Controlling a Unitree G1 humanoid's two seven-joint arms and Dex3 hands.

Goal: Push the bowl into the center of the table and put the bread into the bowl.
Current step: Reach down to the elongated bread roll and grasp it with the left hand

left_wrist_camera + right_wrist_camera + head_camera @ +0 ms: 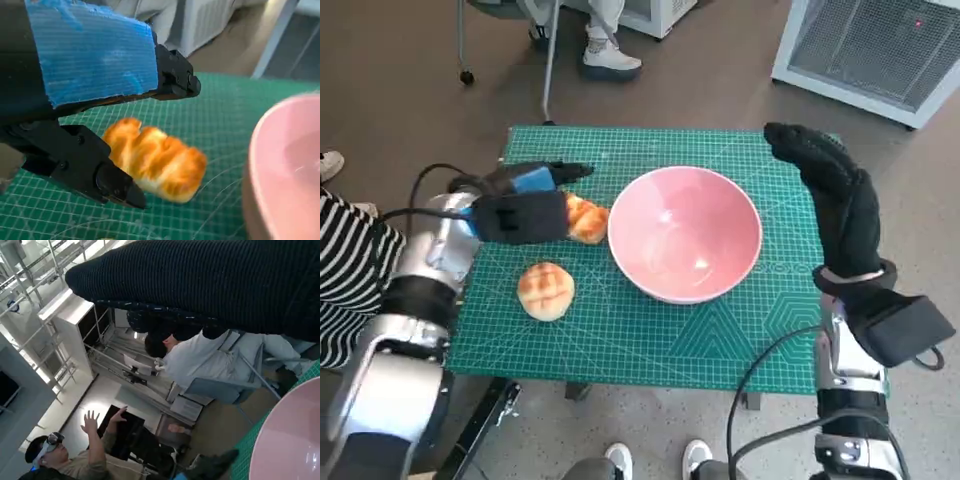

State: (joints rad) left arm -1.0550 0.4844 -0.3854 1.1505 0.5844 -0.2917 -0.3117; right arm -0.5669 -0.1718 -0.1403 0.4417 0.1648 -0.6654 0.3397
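With the wide pink ceramic bowl (685, 235) already sitting about mid-tabletop on the green gridded cutting mat (620, 340), I judge the step in hand to be picking up bread. My left hand (520, 205) hangs over the golden ridged bread roll (157, 160), its black fingers (80, 165) spread to either side of it; I can't see contact in the left wrist view, so I take the hand as not yet holding anything. The roll lies just beside the bowl's rim. A second, round scored bun (546, 290) sits nearer me, apart from both. To do this well I'd lower squarely, close gently so the soft crust isn't crushed, then lift clear above the rim before crossing it. My right hand (835, 195) in its black knitted glove stands raised by the bowl's right side, fingers straight, holding nothing.
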